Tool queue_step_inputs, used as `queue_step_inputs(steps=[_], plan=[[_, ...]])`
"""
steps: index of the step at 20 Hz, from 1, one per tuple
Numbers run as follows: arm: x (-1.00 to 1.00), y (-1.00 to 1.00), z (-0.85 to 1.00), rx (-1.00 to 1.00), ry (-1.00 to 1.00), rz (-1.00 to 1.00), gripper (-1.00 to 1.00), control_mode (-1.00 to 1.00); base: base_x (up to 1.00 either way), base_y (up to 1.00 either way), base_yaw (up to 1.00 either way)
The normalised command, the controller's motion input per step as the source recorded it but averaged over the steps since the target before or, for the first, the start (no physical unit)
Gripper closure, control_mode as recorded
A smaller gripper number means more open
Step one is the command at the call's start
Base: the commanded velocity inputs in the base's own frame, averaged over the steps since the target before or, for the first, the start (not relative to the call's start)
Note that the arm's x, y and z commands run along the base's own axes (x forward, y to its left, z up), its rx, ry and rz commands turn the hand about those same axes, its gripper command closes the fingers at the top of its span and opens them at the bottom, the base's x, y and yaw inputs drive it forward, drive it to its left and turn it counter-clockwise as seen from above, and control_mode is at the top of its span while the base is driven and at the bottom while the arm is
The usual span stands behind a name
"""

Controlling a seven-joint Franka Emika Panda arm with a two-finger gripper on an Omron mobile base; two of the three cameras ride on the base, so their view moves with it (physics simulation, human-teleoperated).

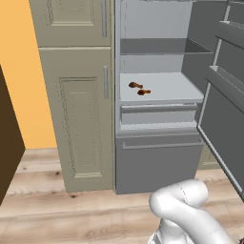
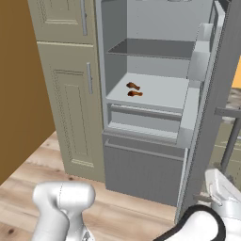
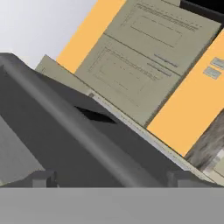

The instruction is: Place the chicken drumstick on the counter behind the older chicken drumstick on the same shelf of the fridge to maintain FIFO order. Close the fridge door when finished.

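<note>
Claw (image 3: 107,179) spread apart beside the fridge door (image 1: 224,105); two drumsticks (image 1: 139,88) on the shelf (image 1: 167,90).

Grey fridge (image 1: 157,162), pale grey-white shelf (image 1: 167,88) w/ two brown drumsticks (image 1: 139,88). Beige cupboards (image 1: 78,109) left of fridge; orange wall (image 1: 19,71); light wood-plank floor (image 1: 71,214).

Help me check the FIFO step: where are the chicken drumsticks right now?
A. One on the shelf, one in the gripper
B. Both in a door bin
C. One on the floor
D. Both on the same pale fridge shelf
D: two drumsticks lie close together on the pale shelf of the open fridge.
</note>
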Motion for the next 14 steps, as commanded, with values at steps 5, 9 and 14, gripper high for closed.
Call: queue_step_inputs(steps=[5,9,14], plan=[[0.35,-0.98,-0.37,0.37,-0.17,0.14,-1.00,-1.00,0.00,0.00,0.00],[0.39,-0.86,-0.38,0.34,-0.11,0.15,-1.00,-1.00,0.00,0.00,0.00],[0.43,-0.65,-0.35,0.30,-0.01,0.18,-1.00,-1.00,0.00,0.00,0.00]])
